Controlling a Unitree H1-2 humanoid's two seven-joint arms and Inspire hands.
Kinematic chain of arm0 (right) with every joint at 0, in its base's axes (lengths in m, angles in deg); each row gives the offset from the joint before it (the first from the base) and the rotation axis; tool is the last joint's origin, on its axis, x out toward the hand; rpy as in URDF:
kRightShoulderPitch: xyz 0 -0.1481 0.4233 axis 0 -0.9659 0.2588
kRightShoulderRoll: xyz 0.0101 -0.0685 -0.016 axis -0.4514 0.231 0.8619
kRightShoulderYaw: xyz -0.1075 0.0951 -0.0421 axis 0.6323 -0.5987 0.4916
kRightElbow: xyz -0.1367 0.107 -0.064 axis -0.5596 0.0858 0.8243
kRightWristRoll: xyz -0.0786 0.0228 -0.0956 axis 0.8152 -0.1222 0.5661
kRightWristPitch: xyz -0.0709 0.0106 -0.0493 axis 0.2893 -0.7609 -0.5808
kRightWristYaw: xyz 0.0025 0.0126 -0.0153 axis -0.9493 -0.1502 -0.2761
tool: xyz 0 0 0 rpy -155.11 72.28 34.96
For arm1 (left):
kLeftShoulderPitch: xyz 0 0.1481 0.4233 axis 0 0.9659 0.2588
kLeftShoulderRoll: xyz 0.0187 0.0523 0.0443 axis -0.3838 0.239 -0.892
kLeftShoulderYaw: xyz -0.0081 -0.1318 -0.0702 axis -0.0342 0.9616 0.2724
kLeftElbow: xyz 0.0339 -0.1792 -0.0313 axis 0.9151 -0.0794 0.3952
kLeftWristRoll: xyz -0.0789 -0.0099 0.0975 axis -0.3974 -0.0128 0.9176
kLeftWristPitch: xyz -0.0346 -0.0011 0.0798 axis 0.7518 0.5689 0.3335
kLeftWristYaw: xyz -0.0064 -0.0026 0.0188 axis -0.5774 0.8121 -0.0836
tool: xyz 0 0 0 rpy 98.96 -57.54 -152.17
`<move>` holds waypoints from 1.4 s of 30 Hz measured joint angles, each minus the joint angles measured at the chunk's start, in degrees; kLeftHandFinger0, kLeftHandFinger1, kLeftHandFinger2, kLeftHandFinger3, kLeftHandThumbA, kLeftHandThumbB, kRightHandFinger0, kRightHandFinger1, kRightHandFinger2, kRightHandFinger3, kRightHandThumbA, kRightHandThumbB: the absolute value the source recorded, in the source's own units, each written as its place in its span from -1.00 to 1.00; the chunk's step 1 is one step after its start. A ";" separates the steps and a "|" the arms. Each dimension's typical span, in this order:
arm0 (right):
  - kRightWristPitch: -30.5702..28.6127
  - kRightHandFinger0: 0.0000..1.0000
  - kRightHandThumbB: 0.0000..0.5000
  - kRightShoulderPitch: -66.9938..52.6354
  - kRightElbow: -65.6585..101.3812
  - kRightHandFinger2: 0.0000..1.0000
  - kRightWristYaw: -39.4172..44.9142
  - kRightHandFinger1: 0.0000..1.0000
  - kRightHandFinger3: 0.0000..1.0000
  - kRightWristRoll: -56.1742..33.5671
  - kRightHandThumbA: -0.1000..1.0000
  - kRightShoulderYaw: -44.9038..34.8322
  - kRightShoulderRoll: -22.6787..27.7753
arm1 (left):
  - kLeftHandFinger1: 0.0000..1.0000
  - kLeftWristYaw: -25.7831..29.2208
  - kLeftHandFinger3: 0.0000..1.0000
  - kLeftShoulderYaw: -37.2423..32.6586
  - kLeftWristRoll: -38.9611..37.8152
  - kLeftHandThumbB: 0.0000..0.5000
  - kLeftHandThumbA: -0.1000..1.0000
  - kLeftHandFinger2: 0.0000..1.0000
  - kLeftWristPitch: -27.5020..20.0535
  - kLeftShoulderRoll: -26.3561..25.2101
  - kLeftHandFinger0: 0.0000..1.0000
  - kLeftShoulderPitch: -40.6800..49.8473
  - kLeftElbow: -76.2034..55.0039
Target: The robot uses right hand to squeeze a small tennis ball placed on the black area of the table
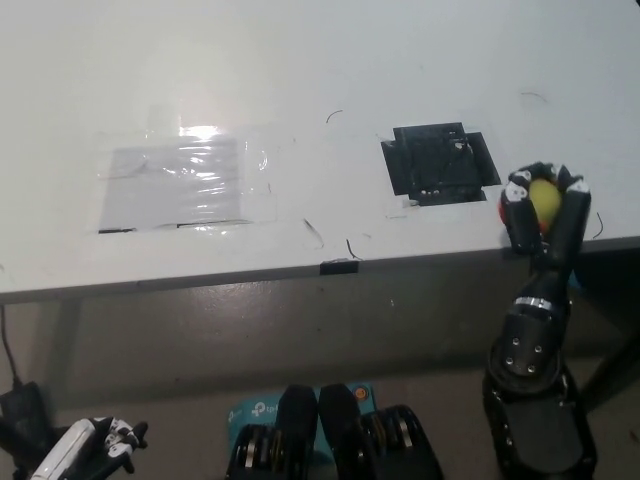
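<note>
My black right hand (545,212) is above the table's front edge at the right, its fingers curled around a small yellow tennis ball (543,197). It holds the ball just right of and slightly below the black area (440,163), a dark taped patch on the white table (320,60). Nothing lies on the black patch. Only part of the ball shows between the fingers. My white left hand (85,452) rests low at the bottom left, below table level, with its fingers curled.
A clear plastic sheet (180,182) is taped to the table at the left. A small black mark (339,266) sits on the table's front edge. Below the edge lies grey floor, with a teal box (250,411) at the bottom.
</note>
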 measured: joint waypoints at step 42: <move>13.01 -1.00 -0.07 1.76 11.83 -0.23 14.07 -1.00 -0.43 -18.09 -1.00 5.65 9.85 | -0.81 0.00 -0.26 0.28 0.06 0.95 0.31 -0.44 -1.13 0.37 -0.73 -1.46 0.76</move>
